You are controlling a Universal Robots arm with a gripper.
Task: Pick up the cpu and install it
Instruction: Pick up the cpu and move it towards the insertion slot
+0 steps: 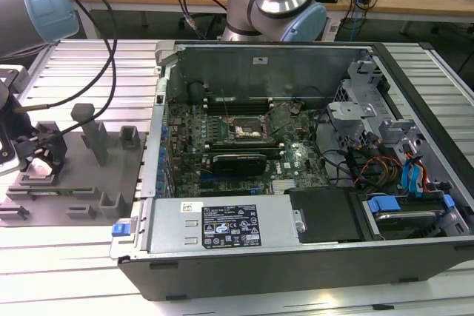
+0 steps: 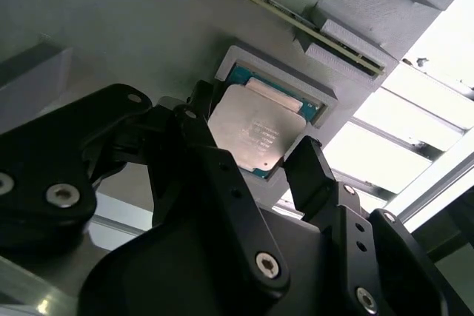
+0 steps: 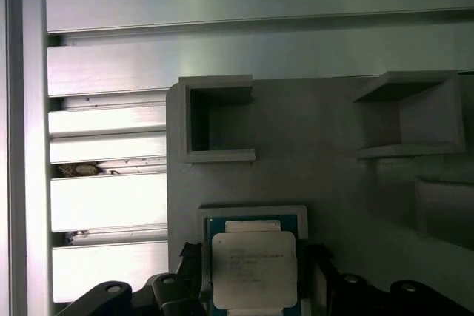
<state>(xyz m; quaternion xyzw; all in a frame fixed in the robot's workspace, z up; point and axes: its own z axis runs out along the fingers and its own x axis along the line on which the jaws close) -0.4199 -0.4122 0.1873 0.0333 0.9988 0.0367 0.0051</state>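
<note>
In the exterior view the gripper [image 1: 35, 155] hangs low over a grey fixture plate [image 1: 74, 183] at the exterior view's left, on a slotted metal table [image 1: 81, 64] and well apart from the open computer case [image 1: 296, 57]. Inside the case the motherboard [image 1: 222, 138] lies flat with its dark socket [image 1: 248, 129] near the middle. A black label [image 1: 229, 226] on the metal box at the case's near edge carries dense print and marks too small to make out. In the second wrist view the cpu [image 2: 255, 132] lies flat in a shallow grey pocket [image 2: 244, 61] of the plate, silvery lid up and a strip of green board showing at its edges. It looks close to square, so I cannot tell a long axis. The black fingers [image 2: 315, 172] stand spread, one on each side of the pocket, clear of the chip and grasping nothing. In the first wrist view the cpu [image 3: 254, 268] sits inside the pocket's raised rim [image 3: 252, 211], between the two parted fingers [image 3: 320, 268]. Faint lines of print cross the lid along the line from one finger to the other, too fine to read.
</note>
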